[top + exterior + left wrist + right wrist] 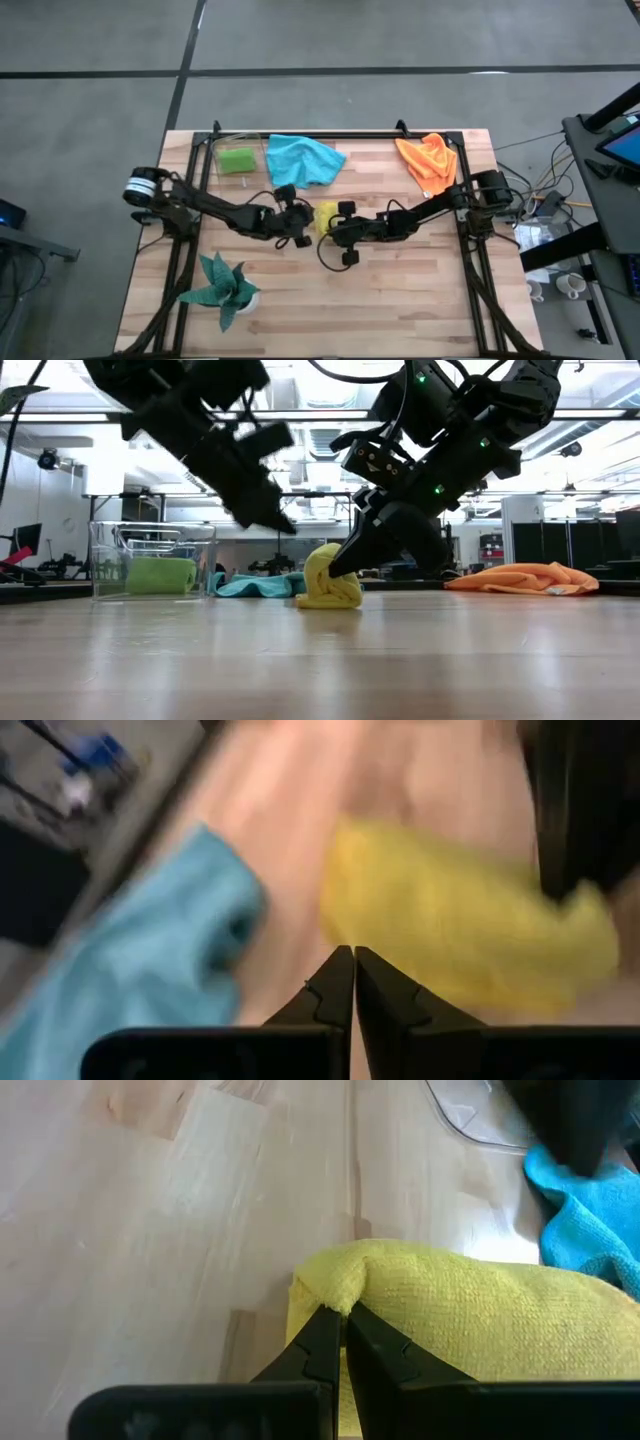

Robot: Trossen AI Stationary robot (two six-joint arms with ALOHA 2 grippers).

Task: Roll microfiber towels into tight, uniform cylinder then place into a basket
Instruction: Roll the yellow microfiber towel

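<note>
Pale wooden planks make up the worktop [400, 300], which sits inside a black metal frame [470, 270] on a grey floor. From the level camera I see a bright workshop behind it, with ceiling lights and benches.

Along the far edge, from left to right, lie the clear basket [105, 560] with a rolled lime green towel [160, 575] inside, the loose blue towel [302, 158], and the crumpled orange towel [428, 160] near the far right corner. A dark teal spiky plant [222, 288] in a white pot stands at the near left.

At the middle of the worktop both arms meet over the yellow towel [326, 218], which is bunched into a rough, partly rolled lump. I have the right gripper [338, 1325] down on it with its jaws clenched on a fold at the towel's edge; the cloth humps up just past the tips. The left gripper [354, 965] sits just left of the yellow towel with its jaws pressed together and nothing between them, the tips pointing at the cloth. Whether they touch it I cannot tell. The blue towel lies just beyond that gripper.
</note>
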